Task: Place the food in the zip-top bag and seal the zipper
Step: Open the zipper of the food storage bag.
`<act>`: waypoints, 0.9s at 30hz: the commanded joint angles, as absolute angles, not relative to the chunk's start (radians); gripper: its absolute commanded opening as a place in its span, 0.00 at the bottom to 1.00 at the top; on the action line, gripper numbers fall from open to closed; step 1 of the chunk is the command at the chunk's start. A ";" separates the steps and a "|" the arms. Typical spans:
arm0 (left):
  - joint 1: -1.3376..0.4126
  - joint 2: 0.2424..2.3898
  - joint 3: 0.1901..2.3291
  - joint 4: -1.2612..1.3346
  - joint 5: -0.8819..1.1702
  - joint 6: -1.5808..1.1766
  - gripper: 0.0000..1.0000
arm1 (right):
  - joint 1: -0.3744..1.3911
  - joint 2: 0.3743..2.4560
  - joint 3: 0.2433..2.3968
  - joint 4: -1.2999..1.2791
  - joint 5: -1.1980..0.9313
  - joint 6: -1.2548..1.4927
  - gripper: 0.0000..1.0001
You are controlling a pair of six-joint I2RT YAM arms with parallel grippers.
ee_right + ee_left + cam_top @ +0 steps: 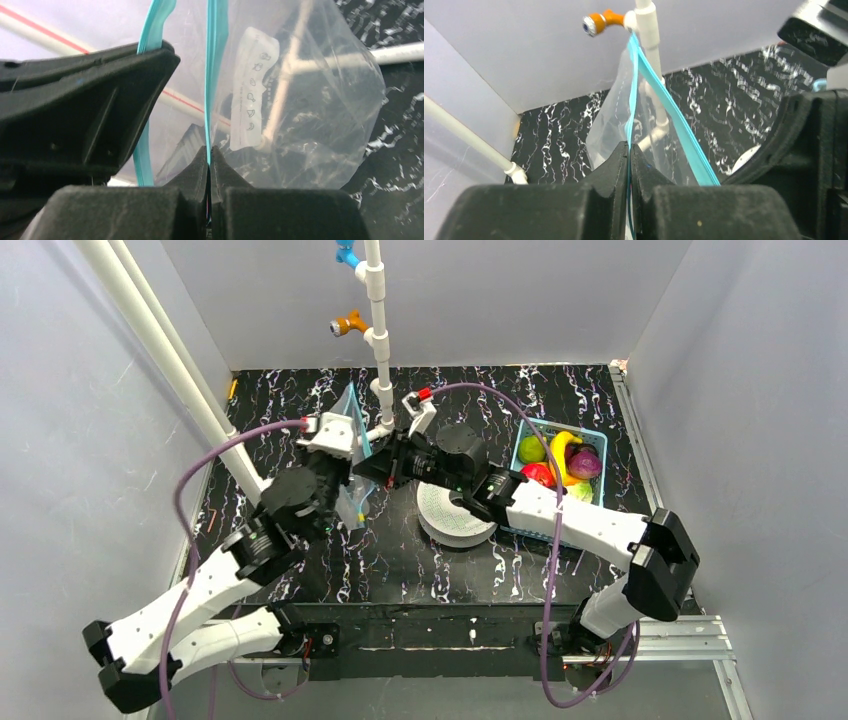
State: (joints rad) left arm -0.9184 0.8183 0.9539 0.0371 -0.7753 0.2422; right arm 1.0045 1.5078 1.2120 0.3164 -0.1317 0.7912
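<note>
The zip-top bag [349,502] hangs off the table at centre left, held up between both grippers, with its mouth parted. My left gripper [347,453] [629,149] is shut on one lip of the teal zipper [632,95]. The other lip [679,127] runs off to the right. My right gripper [368,468] [209,151] is shut on that other zipper lip [216,60], and the clear bag [305,120] spreads out behind it. I see nothing inside the bag. The food lies in the light-blue basket [598,437] at right: green pear [531,449], banana [562,447], eggplant [585,463], red apple [538,474].
A white round disc [452,517] lies on the black marbled table under the right forearm. An upright white pipe [378,320] with orange and blue fittings stands just behind the bag. A slanted white pipe [165,360] runs along the left wall. White walls enclose the table.
</note>
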 commanded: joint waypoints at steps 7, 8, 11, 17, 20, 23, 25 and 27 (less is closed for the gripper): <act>-0.921 1.224 1.112 -0.203 -0.678 0.147 0.00 | 0.871 1.446 1.043 0.062 -0.083 0.877 0.01; -0.921 1.233 1.118 -0.215 -0.661 0.127 0.00 | 0.871 1.426 1.029 0.030 -0.053 0.865 0.01; -0.921 1.235 1.129 -0.246 -0.592 0.075 0.00 | 0.871 1.365 0.993 -0.059 0.058 0.835 0.01; -0.921 1.252 1.156 -0.284 -0.512 0.008 0.00 | 0.870 1.310 0.994 -0.108 0.084 0.781 0.01; -0.921 1.277 1.169 -0.301 -0.543 -0.018 0.10 | 0.870 1.304 1.003 -0.062 0.045 0.785 0.01; -0.921 1.299 1.185 -0.321 -0.546 -0.033 0.21 | 0.870 1.304 1.029 -0.050 0.029 0.790 0.01; -0.921 1.305 1.190 -0.330 -0.541 -0.042 0.25 | 0.870 1.302 1.038 -0.041 0.029 0.790 0.01; -0.921 1.307 1.193 -0.334 -0.538 -0.051 0.26 | 0.870 1.299 1.041 -0.031 0.031 0.789 0.01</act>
